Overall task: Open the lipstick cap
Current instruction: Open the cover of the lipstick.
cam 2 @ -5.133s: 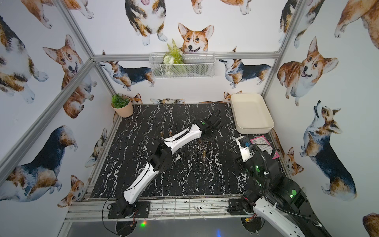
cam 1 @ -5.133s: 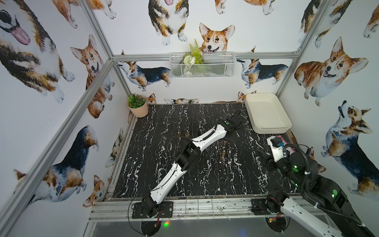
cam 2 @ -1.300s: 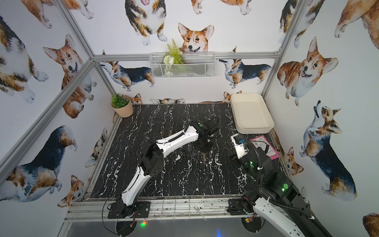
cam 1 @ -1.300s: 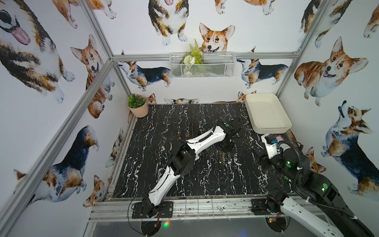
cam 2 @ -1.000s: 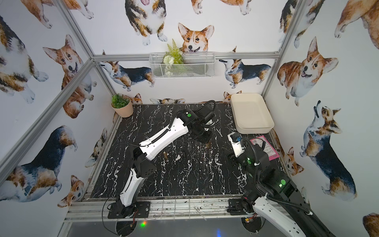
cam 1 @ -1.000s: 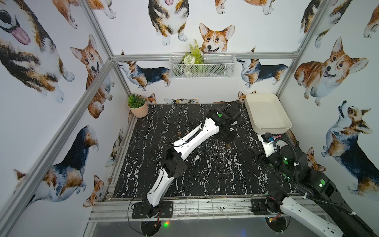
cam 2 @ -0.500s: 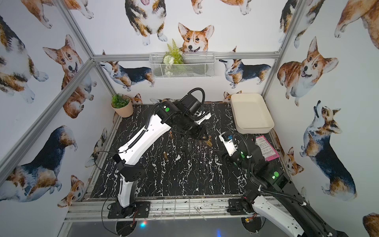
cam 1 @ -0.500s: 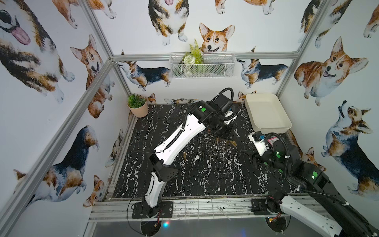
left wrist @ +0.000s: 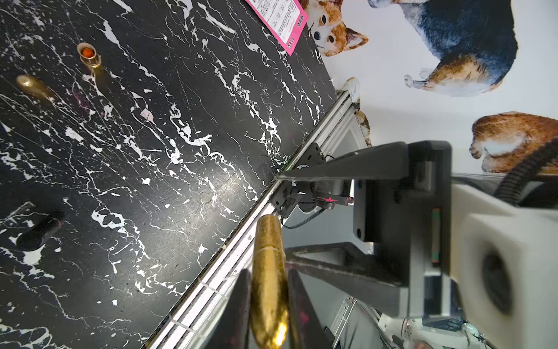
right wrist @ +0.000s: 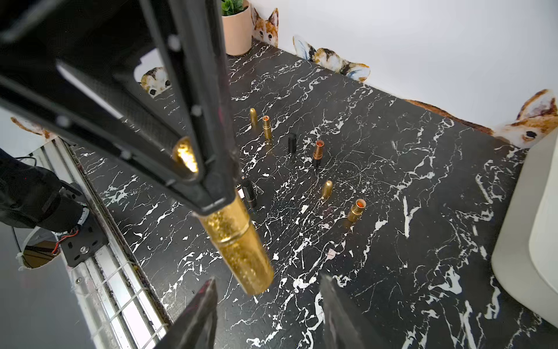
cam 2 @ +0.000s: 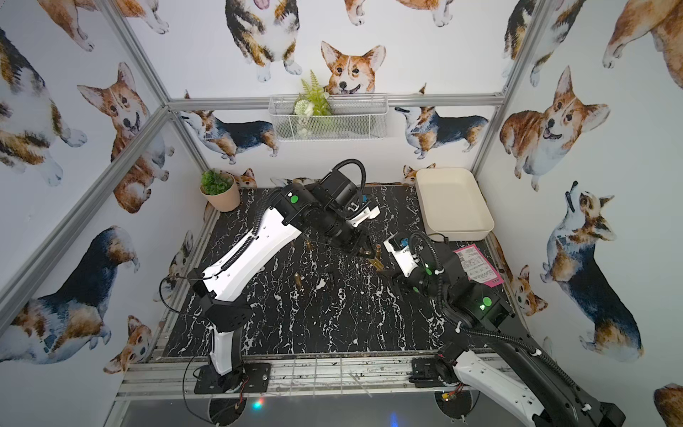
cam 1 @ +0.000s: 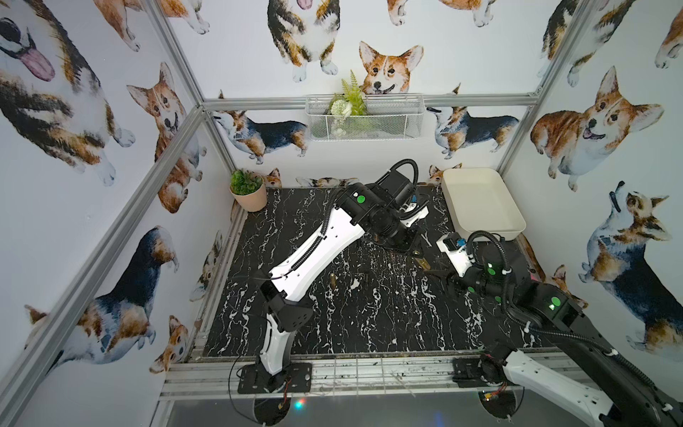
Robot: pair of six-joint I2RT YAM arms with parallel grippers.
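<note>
**Item:** gold lipstick (right wrist: 238,241), cap still seated.

**Location:** in the air above the tabletop (cam 1: 332,332), at about 3 o'clock from its centre in both top views, between the two arms.

**Change:** about a second ago the left arm lies low along the tabletop. Now it stands reared up, with the lipstick carried clear of the surface and turned toward the right arm. The right arm has come in from the 4 o'clock edge to meet it.

**Left gripper** (left wrist: 268,272): jaws narrow, clamped on the lipstick's cap end. The base end juts free.

**Right gripper** (right wrist: 268,279): jaws roughly half-wide, holding nothing. The flat base end sits just at their mouth, and no contact is apparent.

**Meaning for the task:** pick-up and presentation look complete, and the seam is unbroken. The next move probably calls for the right jaws to slide over the base, close, and pull straight along the lipstick's axis.

**Also present:** opened lipsticks (right wrist: 356,210) and loose gold caps (right wrist: 327,189) stand on the 9-to-10 o'clock side. A white tray (cam 1: 480,229) sits at the 1 o'clock corner.
</note>
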